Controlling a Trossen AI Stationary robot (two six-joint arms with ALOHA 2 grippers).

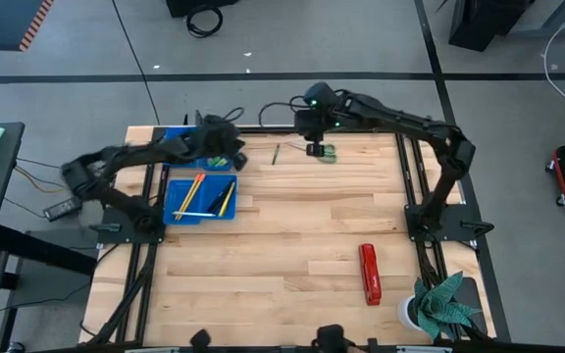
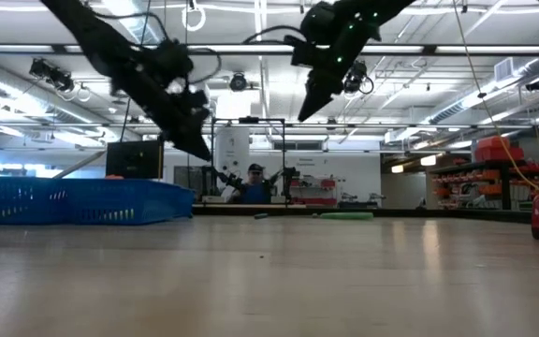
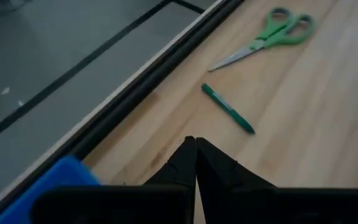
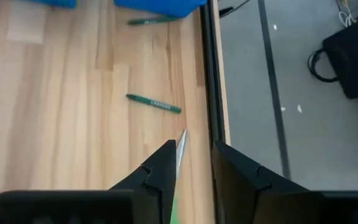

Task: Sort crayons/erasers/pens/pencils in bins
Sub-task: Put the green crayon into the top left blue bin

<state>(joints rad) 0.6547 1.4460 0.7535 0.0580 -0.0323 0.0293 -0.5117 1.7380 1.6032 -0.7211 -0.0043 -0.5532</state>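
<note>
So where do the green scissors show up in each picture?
High view: the green scissors lie at the table's far edge, under the right tool.
Low view: flat green streak far back, right of centre.
Left wrist view: upper right corner.
Right wrist view: the blade and a bit of the handle, low centre.
Shared landmark: the green crayon beside them.

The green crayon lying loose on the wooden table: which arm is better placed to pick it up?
Probably the left. Its shut gripper hovers beside the blue plastic bins, close to the short green crayon. The right gripper, open, is over the green-handled scissors.
</note>
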